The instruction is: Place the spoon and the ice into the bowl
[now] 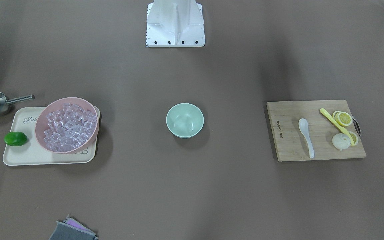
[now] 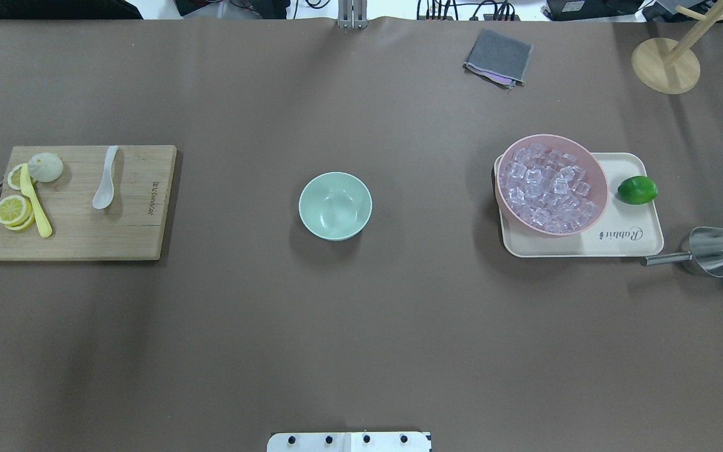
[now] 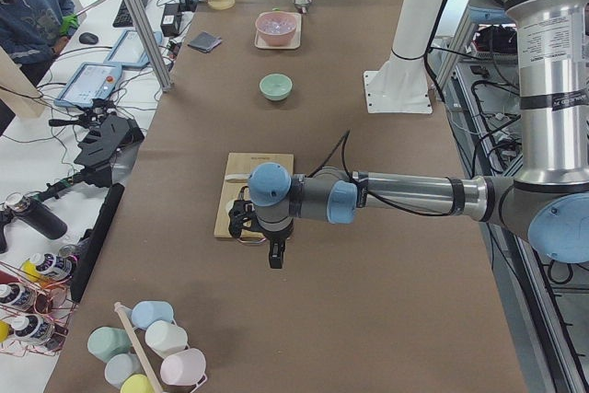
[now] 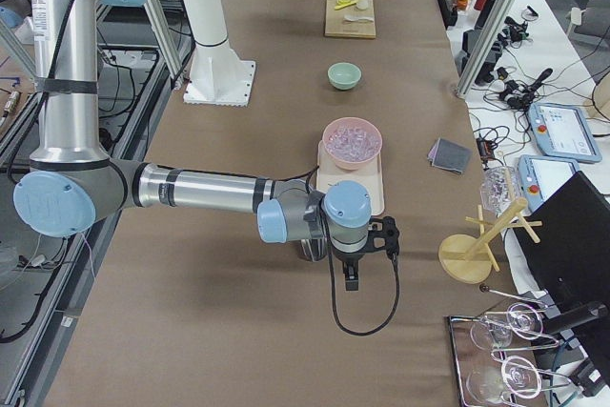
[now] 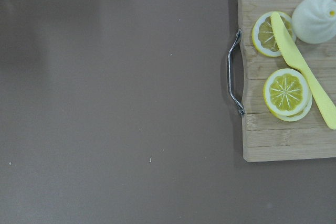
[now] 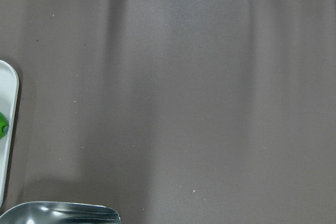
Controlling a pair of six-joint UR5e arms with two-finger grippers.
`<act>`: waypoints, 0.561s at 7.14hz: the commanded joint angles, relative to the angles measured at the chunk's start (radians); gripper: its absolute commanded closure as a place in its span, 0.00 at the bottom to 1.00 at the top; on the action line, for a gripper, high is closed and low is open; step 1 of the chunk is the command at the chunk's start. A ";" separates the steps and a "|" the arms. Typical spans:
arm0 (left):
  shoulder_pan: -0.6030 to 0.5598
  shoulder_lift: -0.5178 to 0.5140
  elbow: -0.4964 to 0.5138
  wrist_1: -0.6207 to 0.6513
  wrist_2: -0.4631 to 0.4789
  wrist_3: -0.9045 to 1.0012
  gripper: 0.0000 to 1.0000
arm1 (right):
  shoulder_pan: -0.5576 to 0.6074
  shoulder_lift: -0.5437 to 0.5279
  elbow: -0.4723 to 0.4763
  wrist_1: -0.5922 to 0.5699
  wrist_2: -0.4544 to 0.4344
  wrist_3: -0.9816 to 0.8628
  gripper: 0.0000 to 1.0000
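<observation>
The white spoon (image 1: 306, 136) lies on a wooden cutting board (image 1: 288, 133); it also shows in the overhead view (image 2: 105, 179). The mint-green bowl (image 1: 184, 120) stands empty at the table's middle (image 2: 335, 206). Many clear ice cubes (image 1: 68, 126) fill a pink bowl (image 2: 595, 164). My left gripper (image 3: 260, 236) hovers beside the board's handle end, seen only in the exterior left view. My right gripper (image 4: 367, 250) hovers past the tray's far end, seen only in the exterior right view. I cannot tell whether either is open or shut.
The board also holds lemon slices (image 1: 343, 118), a yellow utensil (image 1: 335, 124) and a white bun-like piece (image 1: 341, 141). The pink bowl and a lime (image 1: 15, 138) sit on a cream tray (image 1: 28, 156). A metal scoop (image 2: 713, 251) lies beside it. A grey cloth (image 2: 498, 58) and a wooden stand (image 2: 666, 66) are farther off.
</observation>
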 commanded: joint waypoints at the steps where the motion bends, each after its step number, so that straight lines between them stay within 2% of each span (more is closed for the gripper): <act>1: 0.002 0.001 0.000 -0.004 0.000 0.003 0.02 | -0.009 -0.001 0.000 -0.004 0.002 0.001 0.00; 4: 0.000 0.004 -0.003 -0.009 0.000 0.002 0.02 | -0.013 -0.002 0.002 -0.004 0.006 0.010 0.00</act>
